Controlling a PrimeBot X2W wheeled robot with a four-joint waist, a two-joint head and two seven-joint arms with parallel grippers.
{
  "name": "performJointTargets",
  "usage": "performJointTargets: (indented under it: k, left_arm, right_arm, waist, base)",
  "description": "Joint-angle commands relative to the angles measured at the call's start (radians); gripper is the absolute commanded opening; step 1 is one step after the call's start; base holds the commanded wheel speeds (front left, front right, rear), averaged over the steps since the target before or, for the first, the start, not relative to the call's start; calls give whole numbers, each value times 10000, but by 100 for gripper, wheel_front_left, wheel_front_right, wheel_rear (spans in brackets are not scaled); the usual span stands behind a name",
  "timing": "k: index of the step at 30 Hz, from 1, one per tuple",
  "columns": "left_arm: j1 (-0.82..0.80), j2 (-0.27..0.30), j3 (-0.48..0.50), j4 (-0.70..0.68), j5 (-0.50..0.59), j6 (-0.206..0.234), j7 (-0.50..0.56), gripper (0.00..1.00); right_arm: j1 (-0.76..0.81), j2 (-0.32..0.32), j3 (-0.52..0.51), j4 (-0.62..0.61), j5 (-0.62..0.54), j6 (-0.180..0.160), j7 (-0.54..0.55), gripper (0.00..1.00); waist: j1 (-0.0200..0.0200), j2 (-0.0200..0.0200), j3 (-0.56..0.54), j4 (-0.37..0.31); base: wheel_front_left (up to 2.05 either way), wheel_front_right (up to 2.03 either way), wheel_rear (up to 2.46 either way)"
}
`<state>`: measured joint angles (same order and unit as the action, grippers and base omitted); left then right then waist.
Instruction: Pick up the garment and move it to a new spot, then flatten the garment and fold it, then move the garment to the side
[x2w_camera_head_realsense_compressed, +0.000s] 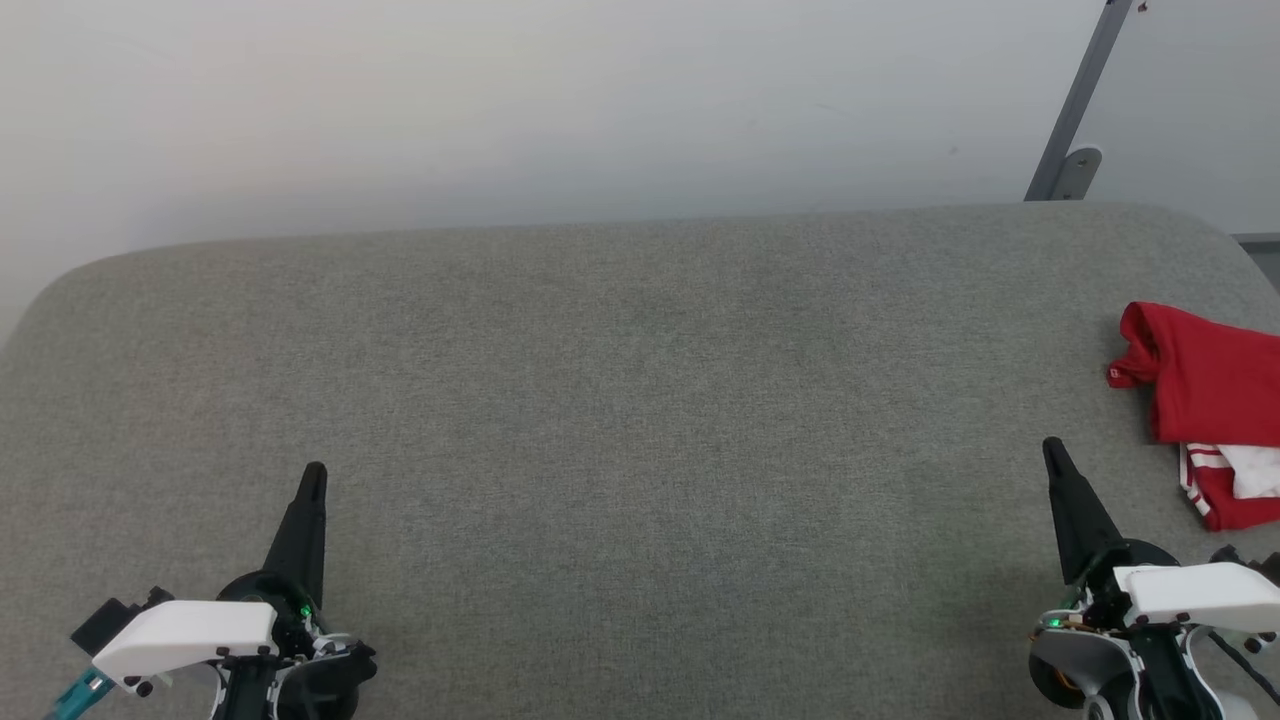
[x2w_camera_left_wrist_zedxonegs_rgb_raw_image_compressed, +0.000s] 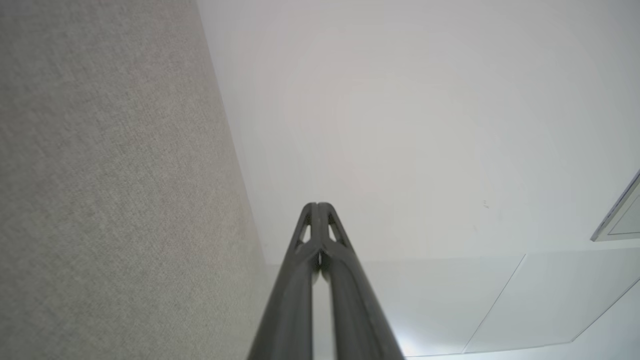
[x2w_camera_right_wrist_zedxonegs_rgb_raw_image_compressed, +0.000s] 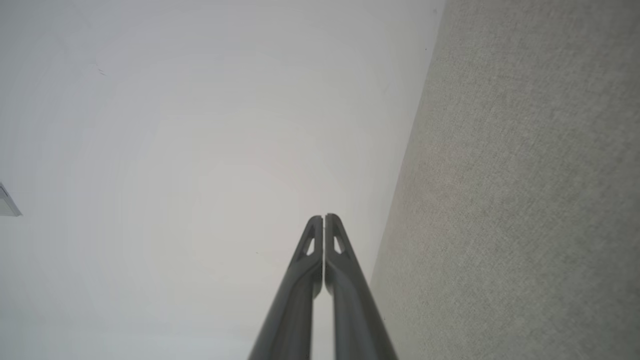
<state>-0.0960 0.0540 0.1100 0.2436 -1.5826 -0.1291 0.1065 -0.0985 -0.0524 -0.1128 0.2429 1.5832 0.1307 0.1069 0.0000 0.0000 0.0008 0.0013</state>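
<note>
Closed right jaws, empty; garment near, to their right

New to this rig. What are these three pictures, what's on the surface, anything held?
A two-armed wheeled robot. The wide picture is from its head camera, looking down on a grey fabric-covered surface. The dark spikes at the bottom are its left gripper and right gripper, both shut, holding nothing. The other two pictures are from a camera on each wrist, looking along the closed fingers past the surface to a pale wall. On the surface lies a red garment with a red-and-white striped band, bunched at the right edge.
</note>
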Motion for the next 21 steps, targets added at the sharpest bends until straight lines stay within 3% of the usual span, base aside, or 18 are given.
performJointTargets:
  k: [1,21]
  left_arm:
    - [-179,-24,47,7,-217,-28,65,0]
    - [-195,-41,62,19,-315,-28,107,0]
  right_arm:
    - [-148,29,-25,26,164,0,77,0]
    - [-134,34,-22,34,313,0,105,0]
  waist:
    - [0,0,6,-4]
    - [0,0,23,-13]
  base:
    - [0,0,0]
    - [0,0,0]
